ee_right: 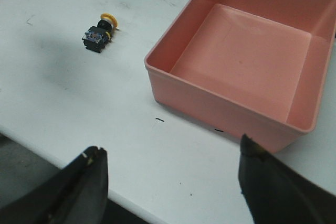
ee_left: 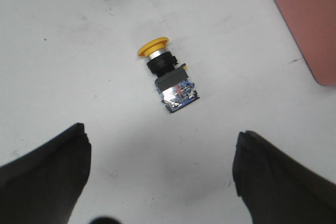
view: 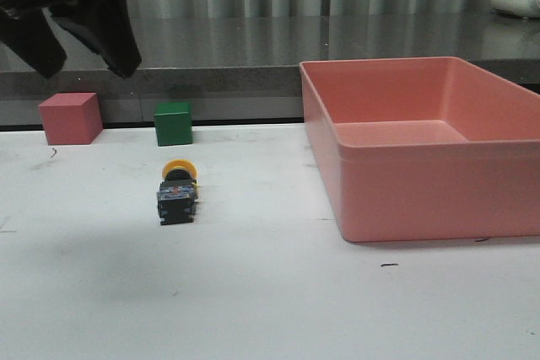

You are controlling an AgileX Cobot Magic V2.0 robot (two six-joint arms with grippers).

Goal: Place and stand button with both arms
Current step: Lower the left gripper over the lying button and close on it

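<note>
Yellow-capped push button lies on its side on the white counter, beneath the spread left tool. Looks light and rigid; its blocky black body offers the surest grip.

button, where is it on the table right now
In the front view the button lies on its side left of centre on the table, just in front of the green cube, left of the pink bin.

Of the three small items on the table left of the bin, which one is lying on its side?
The button: it lies tipped over, yellow cap pointing toward the green cube. That cube and the pink cube sit flat.
</note>
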